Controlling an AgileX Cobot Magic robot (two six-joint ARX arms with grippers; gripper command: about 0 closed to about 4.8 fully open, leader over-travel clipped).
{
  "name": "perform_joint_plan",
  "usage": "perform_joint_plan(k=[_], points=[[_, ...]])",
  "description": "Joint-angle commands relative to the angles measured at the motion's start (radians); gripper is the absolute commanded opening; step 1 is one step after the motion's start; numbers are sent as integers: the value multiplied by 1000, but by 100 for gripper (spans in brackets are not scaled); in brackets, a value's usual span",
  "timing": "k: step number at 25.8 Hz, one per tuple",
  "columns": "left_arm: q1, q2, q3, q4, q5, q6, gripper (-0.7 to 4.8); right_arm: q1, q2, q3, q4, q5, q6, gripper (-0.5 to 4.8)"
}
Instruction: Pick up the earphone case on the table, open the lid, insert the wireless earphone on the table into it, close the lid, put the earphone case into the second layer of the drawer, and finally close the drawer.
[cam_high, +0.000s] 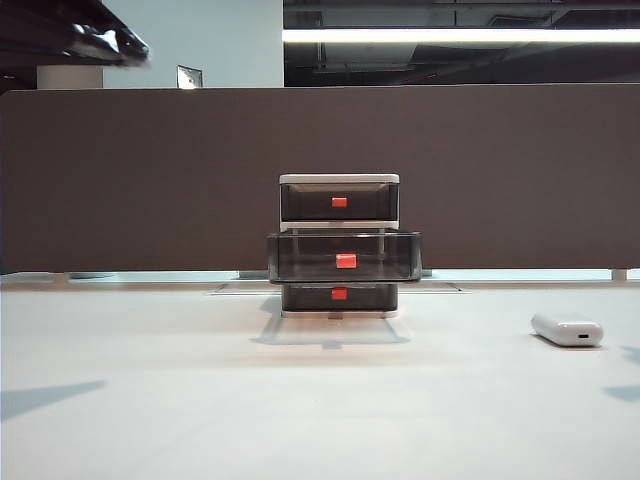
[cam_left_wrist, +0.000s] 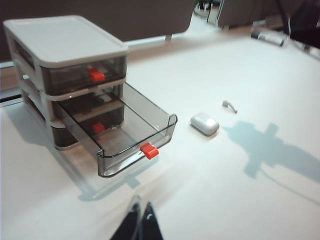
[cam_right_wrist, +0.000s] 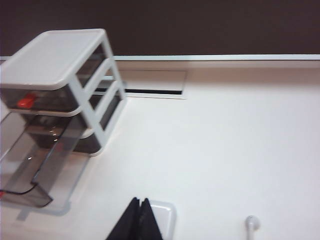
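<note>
Both pincers are pinched shut and empty: the left pincer (cam_left_wrist: 140, 222) hangs over bare bench (cam_left_wrist: 215, 200), while the right pincer (cam_right_wrist: 139, 220) hovers high and still well short of the earphone case (cam_right_wrist: 164, 216), not yet lined up for the pickup. The case lies lid-shut beside the earphone (cam_right_wrist: 251, 223), and the second layer of the drawer (cam_left_wrist: 131, 131) juts open, ready to receive it.

From my seat, little of the machine shows: the left gripper (cam_left_wrist: 140, 222) appears in its wrist view as two slim black fingers (cam_left_wrist: 131, 225) tapering to points, matte with a faint sheen along one edge. The right gripper (cam_right_wrist: 137, 220) looks the same in its own wrist view, a pair of dark, wedge-shaped fingers (cam_right_wrist: 127, 225) with plain smooth faces. In the exterior view I see only a glossy black piece of arm (cam_high: 95, 40) at the upper corner, blurred, with bright highlights.
</note>
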Motion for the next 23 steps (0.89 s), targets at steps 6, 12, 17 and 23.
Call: perform_joint_plan(k=[6,12,17,23], points=[[0,137,71,-44,2,72,-6,0,46,6,-49,-69,2,-1],[-1,158,71,-41,2,101,-6,0,126,54,-170,-68,-18,-1],[-1,158,71,-40,2,113,-6,13,216,113,-220,-69,-50,-1],[-1,158,71,-25,2,113,-6,80,357,200,-272,-64,-50,0]])
